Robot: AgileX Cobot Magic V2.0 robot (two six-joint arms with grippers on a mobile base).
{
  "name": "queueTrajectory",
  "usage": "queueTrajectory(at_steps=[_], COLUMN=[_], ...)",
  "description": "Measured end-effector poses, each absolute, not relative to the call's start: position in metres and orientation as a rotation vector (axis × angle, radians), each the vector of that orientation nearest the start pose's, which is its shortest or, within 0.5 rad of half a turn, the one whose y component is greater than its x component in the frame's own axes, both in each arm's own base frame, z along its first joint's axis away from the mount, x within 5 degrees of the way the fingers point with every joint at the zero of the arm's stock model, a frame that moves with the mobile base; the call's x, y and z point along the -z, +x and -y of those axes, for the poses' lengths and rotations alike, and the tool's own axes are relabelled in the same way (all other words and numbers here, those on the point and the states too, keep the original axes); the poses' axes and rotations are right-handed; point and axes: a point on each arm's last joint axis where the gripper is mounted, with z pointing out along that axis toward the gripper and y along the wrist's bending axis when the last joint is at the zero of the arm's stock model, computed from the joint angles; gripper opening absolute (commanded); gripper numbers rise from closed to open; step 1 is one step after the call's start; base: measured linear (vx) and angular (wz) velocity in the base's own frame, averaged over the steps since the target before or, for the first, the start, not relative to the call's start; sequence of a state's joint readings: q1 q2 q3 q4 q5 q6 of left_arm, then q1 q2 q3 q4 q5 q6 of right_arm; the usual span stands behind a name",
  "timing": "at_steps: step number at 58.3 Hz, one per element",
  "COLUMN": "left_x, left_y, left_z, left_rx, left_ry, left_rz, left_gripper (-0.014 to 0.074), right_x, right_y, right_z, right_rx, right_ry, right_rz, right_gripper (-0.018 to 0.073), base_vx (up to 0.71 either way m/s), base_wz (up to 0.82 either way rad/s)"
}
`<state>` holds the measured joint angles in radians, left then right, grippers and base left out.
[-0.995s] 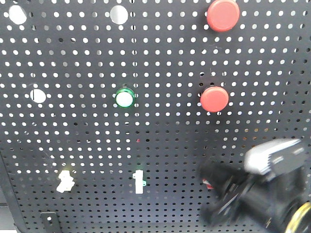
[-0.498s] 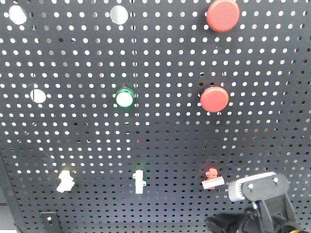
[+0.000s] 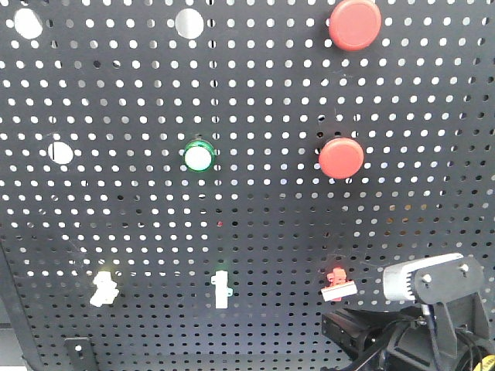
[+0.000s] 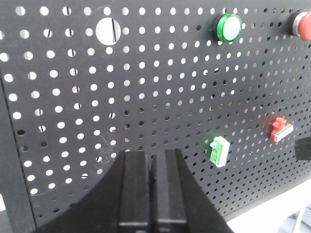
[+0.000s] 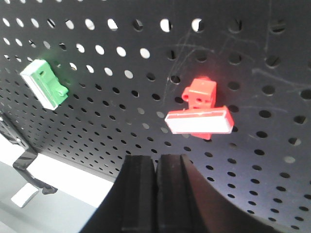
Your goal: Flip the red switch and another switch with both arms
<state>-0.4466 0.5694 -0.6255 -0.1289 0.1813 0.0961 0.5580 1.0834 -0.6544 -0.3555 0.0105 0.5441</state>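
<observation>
Right gripper (image 5: 156,191): bottom centre of the right wrist view, fingers pressed together with only a thin seam between, nothing held, tips just below and apart from the red switch (image 5: 199,114), whose white lever lies crosswise under its glowing red base at centre right. Left gripper (image 4: 149,187): bottom centre of the left wrist view, likewise closed and empty, pointed at bare pegboard (image 4: 73,97); no yellow-based toggle shows in that view. Another switch (image 3: 104,287): lower left of the front view, pale yellow base with white lever, nothing near it. Green-based toggle (image 3: 221,289): lower centre of the front view, not part of the job. Right arm (image 3: 425,309): lower right corner of the front view, silver-grey block uppermost, black links beneath, standing just right of the red switch (image 3: 337,283) and apart from it. Progress, judged: red switch is lit, so possibly already thrown, though lever position alone cannot settle that; yellow toggle appears lit and already thrown, left arm's part seemingly done. Round green lamp (image 3: 198,157) and two large red push buttons (image 3: 341,158) occupy the upper board.
</observation>
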Motion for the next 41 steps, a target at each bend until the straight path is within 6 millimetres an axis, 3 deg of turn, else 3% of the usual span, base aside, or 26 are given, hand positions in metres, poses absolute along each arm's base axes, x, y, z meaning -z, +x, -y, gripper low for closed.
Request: queueTrajectory(at_steps=[21,31,32,33,41], left_x=[-0.363,-0.353,-0.349,-0.324,-0.273], left_y=[0.104,0.088,0.085,0.073,0.067], left_z=[0.051,0.029,0.025,0.013,0.005], left_rx=[0.38,0.263,0.239,0.118,0.025], left_ry=[0.35,0.231,0.213,0.143,0.078], left_rz=[-1.572,-1.526,-1.521,-1.511,-1.569], left_gripper=[0.0002,0.0002,0.0002,0.0002,0.0002], right_x=[-0.296,-0.296,-0.296,-0.296,-0.296], right_y=[0.196,0.196,0.196,0.196,0.196], right_z=[-0.122,-0.122,-0.122,-0.122,-0.122], right_rx=[-0.495,-0.495,-0.495,-0.495,-0.495], right_ry=[-0.356,-0.356,-0.356,-0.356,-0.356], right_rz=[-1.92,-1.92,-1.92,-1.92,-1.92], right_gripper=[-0.0006,-0.0006,-0.0006,-0.0006,-0.0006], base_vx=[0.0,0.0,0.0,0.0,0.0], base_wz=[0.0,0.0,0.0,0.0,0.0])
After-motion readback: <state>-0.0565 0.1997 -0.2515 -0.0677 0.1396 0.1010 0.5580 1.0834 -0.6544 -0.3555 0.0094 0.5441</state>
